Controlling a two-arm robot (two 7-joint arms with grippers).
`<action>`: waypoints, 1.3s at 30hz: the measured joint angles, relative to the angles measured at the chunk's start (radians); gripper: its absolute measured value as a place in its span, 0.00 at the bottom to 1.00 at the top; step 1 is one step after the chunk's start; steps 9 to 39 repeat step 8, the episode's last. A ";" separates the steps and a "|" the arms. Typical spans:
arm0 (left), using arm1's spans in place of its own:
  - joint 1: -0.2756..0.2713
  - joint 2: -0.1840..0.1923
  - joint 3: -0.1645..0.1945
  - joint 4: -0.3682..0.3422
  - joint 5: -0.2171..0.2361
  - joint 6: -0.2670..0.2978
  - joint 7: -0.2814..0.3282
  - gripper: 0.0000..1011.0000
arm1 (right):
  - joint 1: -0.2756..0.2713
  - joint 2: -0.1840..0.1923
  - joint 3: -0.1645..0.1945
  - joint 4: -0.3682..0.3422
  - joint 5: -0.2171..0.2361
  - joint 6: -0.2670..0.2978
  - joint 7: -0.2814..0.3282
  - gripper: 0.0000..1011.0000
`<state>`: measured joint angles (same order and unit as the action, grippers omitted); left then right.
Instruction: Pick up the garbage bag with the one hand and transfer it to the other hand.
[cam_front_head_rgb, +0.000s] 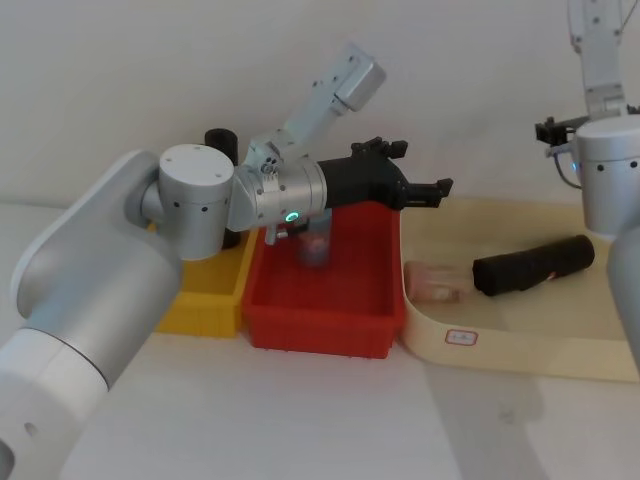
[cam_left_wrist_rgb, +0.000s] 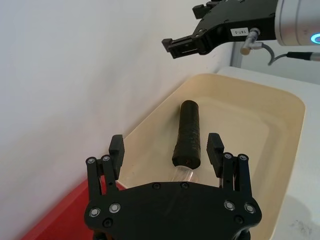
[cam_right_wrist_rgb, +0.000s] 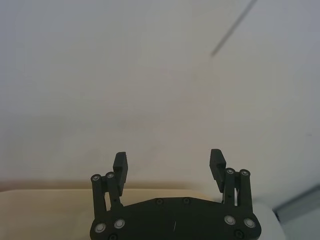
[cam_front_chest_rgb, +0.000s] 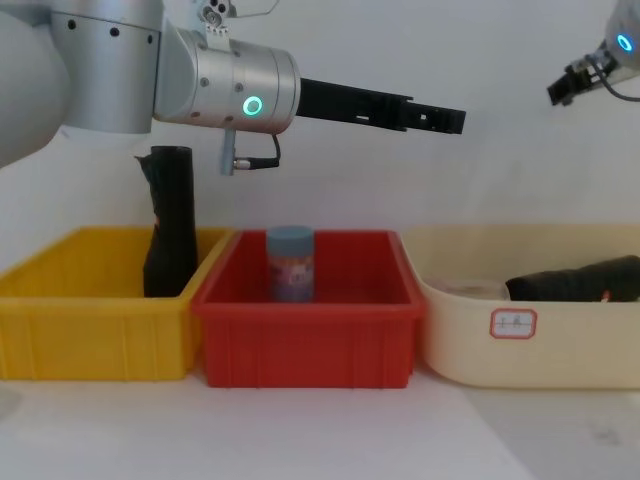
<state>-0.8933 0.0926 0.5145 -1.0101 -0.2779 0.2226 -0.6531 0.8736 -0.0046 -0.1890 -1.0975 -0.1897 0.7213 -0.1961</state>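
Two grippers are hanging in the air with nothing between their fingers. The left gripper is reaching out level above the red bin, jaws spread wide. Ahead of it and lower down, the garbage bag is lying on its side in the cream tray. The right gripper is hovering high beyond the bag, its fingers also parted, well apart from it.

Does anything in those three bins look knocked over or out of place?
Nothing looks spilled or damaged. The garbage bag lies on its side in the cream tray, while the other black roll stands upright in the yellow bin and a small can stands in the red bin.
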 joint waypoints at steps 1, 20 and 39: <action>0.000 0.000 0.000 0.000 0.000 0.000 0.000 0.99 | 0.005 -0.001 0.004 0.008 -0.002 0.002 -0.006 0.99; 0.000 0.000 0.000 0.000 0.000 0.000 0.000 0.99 | 0.036 -0.010 0.028 0.060 -0.015 0.014 -0.049 0.99; 0.000 0.000 0.000 0.000 0.000 0.000 0.000 0.99 | 0.036 -0.010 0.028 0.060 -0.015 0.014 -0.049 0.99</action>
